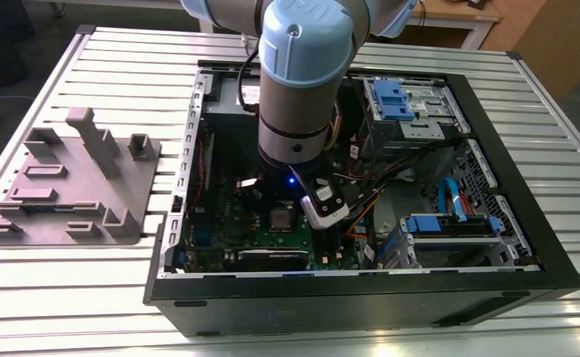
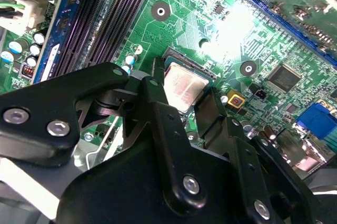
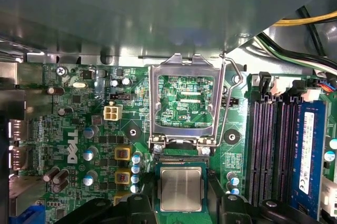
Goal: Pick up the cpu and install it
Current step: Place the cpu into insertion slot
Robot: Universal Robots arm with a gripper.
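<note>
Cpu: we see the cpu (image 3: 181, 188) low in the centre of the first wrist view, its silvery top facing up, lying flat in the socket (image 3: 181, 161) on the green motherboard (image 3: 95, 129).
Cpu to hand: in the second wrist view the cpu (image 2: 182, 88) sits between the two black fingers (image 2: 152, 103) of the gripper (image 2: 181, 100) — one on each of two opposite edges; the chip is square, so no long axis matters.
Hand: the fingers flank the chip closely, but we cannot tell whether they press on it or stand a little apart.
Socket lid: the metal load frame (image 3: 183, 100) stands swung open at mid-frame in the first wrist view, board showing through its window.
Container: in the exterior view the open computer case (image 1: 488, 223) holds the motherboard, cables and blue-tabbed drive bays (image 1: 394, 100).
Outside: a grey fixture block (image 1: 72, 186) lies at the exterior view's left on the slatted table (image 1: 32, 282).
</note>
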